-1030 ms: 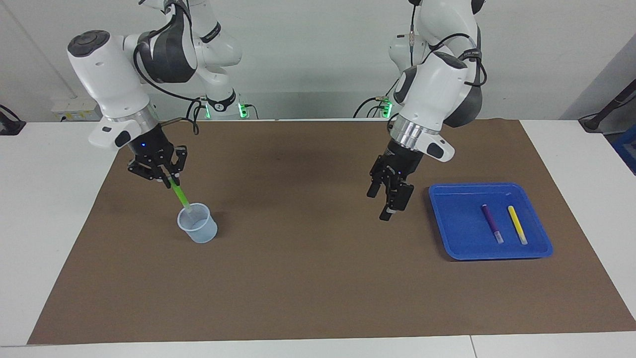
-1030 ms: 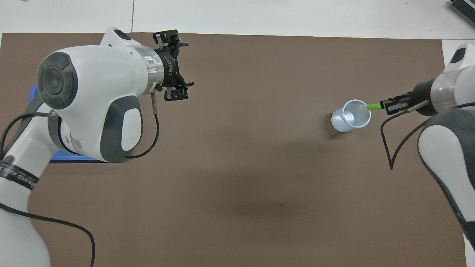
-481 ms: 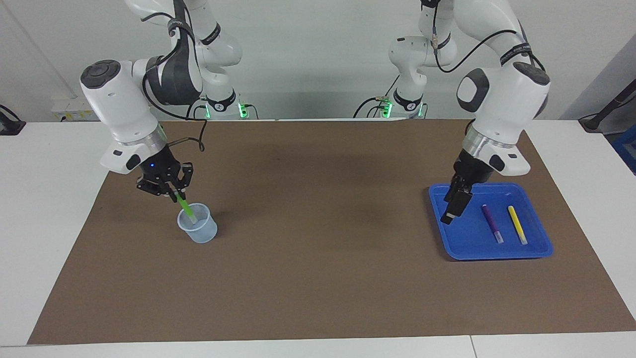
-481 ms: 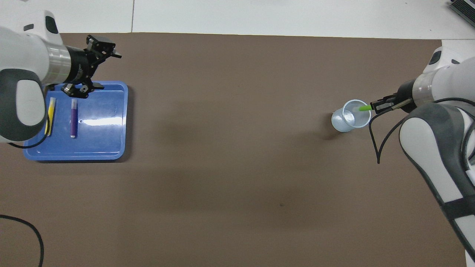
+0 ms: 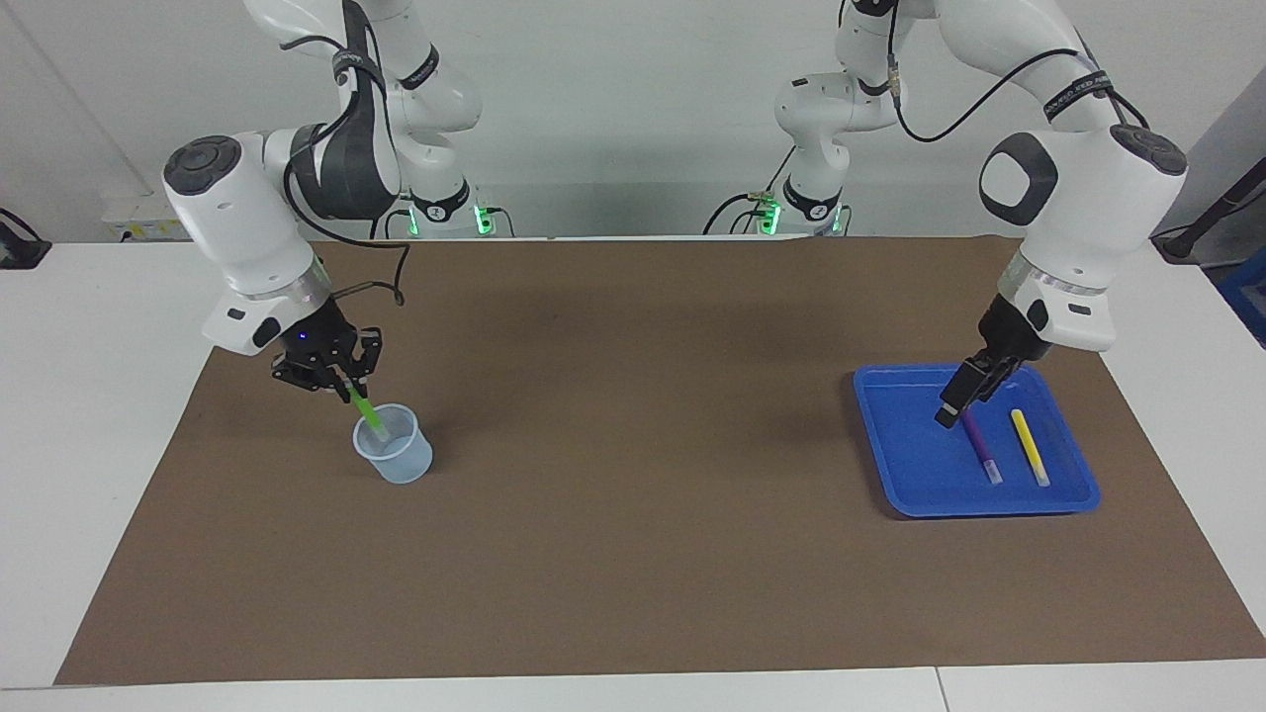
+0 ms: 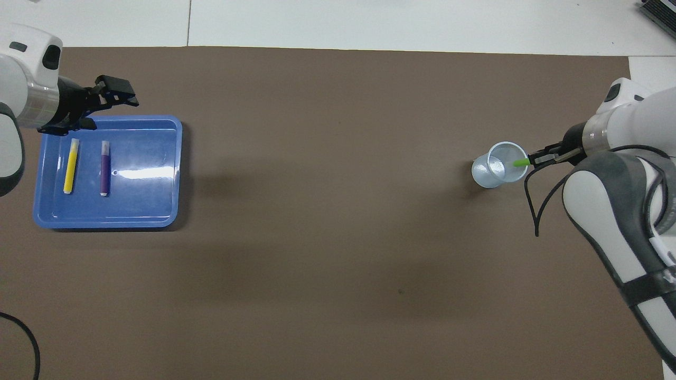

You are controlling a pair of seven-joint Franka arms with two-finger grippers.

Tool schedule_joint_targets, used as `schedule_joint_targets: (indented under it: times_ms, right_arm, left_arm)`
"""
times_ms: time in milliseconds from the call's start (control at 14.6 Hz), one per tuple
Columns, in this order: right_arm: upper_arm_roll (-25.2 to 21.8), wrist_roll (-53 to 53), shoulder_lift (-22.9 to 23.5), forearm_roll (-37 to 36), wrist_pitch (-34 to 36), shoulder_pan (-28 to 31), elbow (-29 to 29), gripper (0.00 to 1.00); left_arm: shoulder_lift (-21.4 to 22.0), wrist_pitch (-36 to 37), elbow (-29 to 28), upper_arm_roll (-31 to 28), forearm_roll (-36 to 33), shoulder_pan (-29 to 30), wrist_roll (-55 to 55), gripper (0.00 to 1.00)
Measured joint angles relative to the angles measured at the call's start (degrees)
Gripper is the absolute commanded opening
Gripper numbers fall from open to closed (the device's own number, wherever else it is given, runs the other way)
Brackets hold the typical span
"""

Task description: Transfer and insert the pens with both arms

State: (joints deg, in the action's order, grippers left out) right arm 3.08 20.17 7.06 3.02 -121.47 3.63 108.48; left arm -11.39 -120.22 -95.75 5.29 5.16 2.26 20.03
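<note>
Facing view, from its left edge across: we see the right pincer (image 5: 341, 381) clamped on the green pen (image 5: 365, 405), now sunk lower so its whitish end sits deep inside the pale cup (image 5: 394, 457) at the right arm's end of the counter (image 5: 633, 554); insertion, we judge, is all but done and release should follow. Toward the left arm's end, the left pincer (image 5: 964, 396) has swung from mid-counter to hang over the blue tray (image 5: 880, 435), fingers spread wide and holding nothing, still high above the upper end of the purple pen (image 5: 981, 445), which lies flat beside the yellow pen (image 5: 1030, 447). We take purple as the next pickup.
</note>
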Motion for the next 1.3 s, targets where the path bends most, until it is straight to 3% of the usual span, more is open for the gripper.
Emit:
schedule_joint_targets:
  times_ms: [69, 206, 275, 549, 755, 1099, 1305]
  right_arm:
    - [0.00, 0.00, 0.44, 0.00, -1.33, 0.00, 0.70, 0.38]
    - [-0.02, -0.01, 1.09, 0.00, -2.43, 0.02, 1.25, 0.84]
    - [-0.04, -0.03, 1.17, 0.00, -2.50, 0.12, 1.24, 1.00]
    - [-0.07, -0.67, 0.79, 0.00, -1.74, 0.49, 0.40, 1.00]
    - [-0.20, -2.37, -0.23, 0.00, 5.34, 0.54, -4.19, 1.00]
    - [-0.45, -3.94, -7.86, -0.05, 18.04, 2.23, -9.07, 1.00]
    - [-0.37, -3.98, -10.79, -1.20, 20.25, 2.34, -8.27, 1.00]
  left_arm:
    - [-0.03, 0.55, -0.04, 0.00, -1.46, 0.38, -2.66, 1.00]
    - [-0.11, 1.34, -0.81, -0.04, -5.41, 1.66, -10.51, 1.00]
    - [-0.26, 1.27, -1.54, -0.08, -6.57, 2.67, -15.11, 1.00]
    - [-2.72, -1.99, -2.73, -0.14, -9.04, 6.48, -23.81, 1.00]
    - [-6.13, -5.63, -2.93, -0.13, -10.04, 7.71, -25.90, 1.00]
    - [-9.92, -11.14, -6.66, -0.16, -10.28, 9.74, -26.55, 1.00]
    - [-10.83, -12.21, -8.33, -0.11, -10.28, 10.05, -26.66, 0.98]
